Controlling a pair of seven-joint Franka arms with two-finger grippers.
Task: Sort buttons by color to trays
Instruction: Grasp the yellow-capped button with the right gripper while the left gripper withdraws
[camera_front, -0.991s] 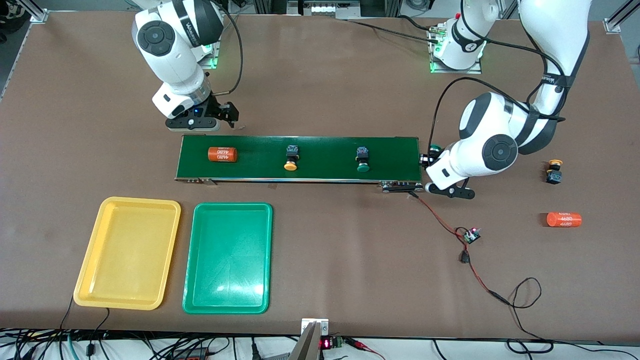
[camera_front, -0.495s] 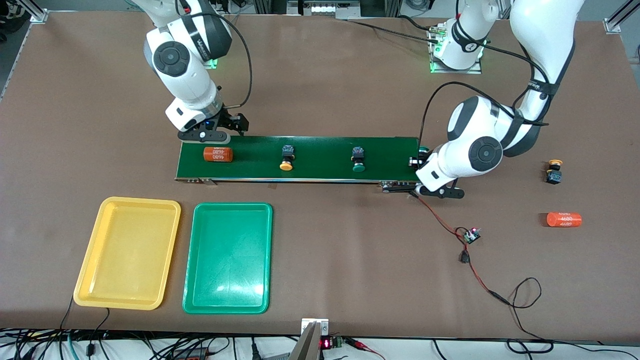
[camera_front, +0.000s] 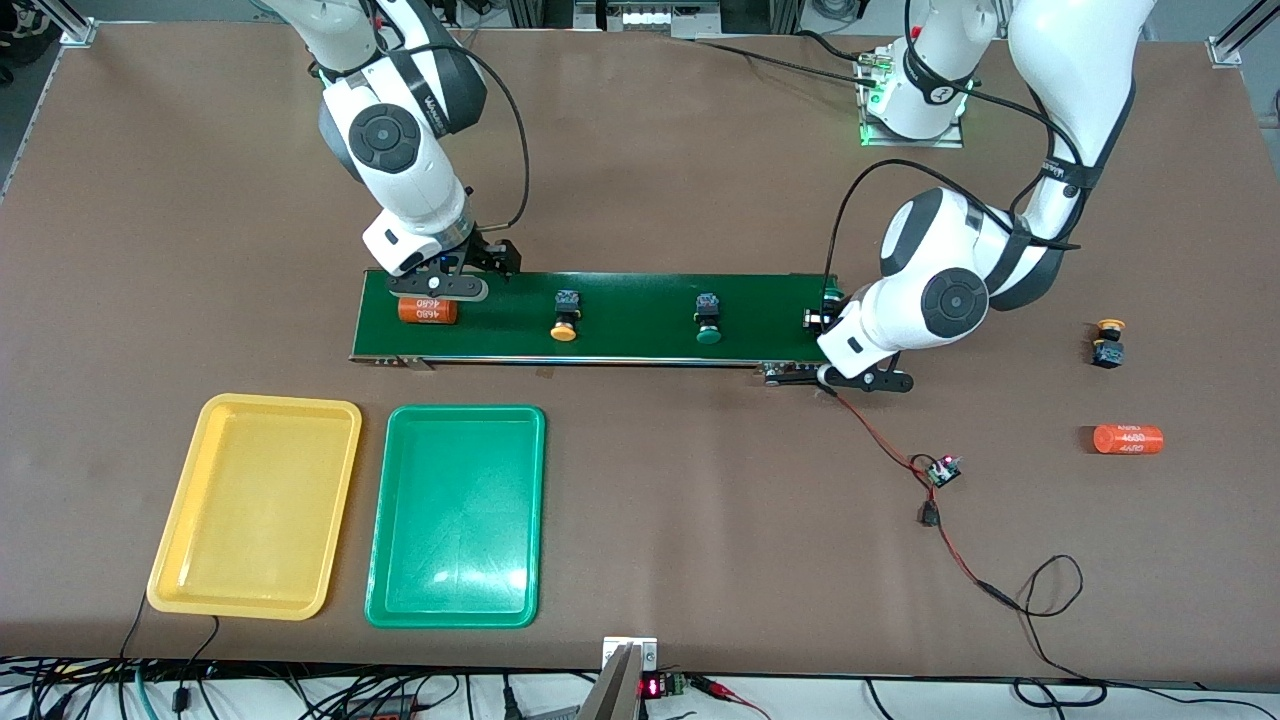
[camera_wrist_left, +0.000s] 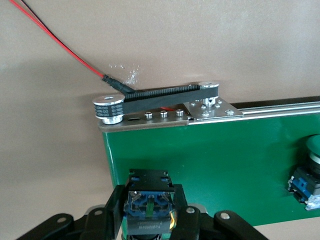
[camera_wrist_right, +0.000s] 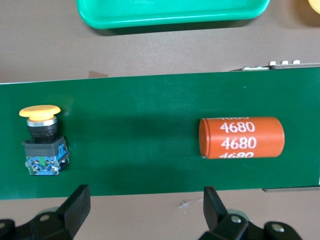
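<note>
A: Where are the grippers?

B: The left gripper (camera_wrist_left: 150, 220) is clamped on a green button (camera_wrist_left: 148, 201) over the conveyor belt (camera_front: 620, 300) end nearest the left arm. The right gripper (camera_wrist_right: 145, 200), jaws wide and empty, hovers over an orange cylinder (camera_front: 427, 310) at the belt's other end.

A: The rest?

B: A yellow button (camera_front: 565, 316) and another green button (camera_front: 708, 321) lie mid-belt. The yellow tray (camera_front: 170, 560) and green tray (camera_front: 385, 590) sit nearer the camera.
</note>
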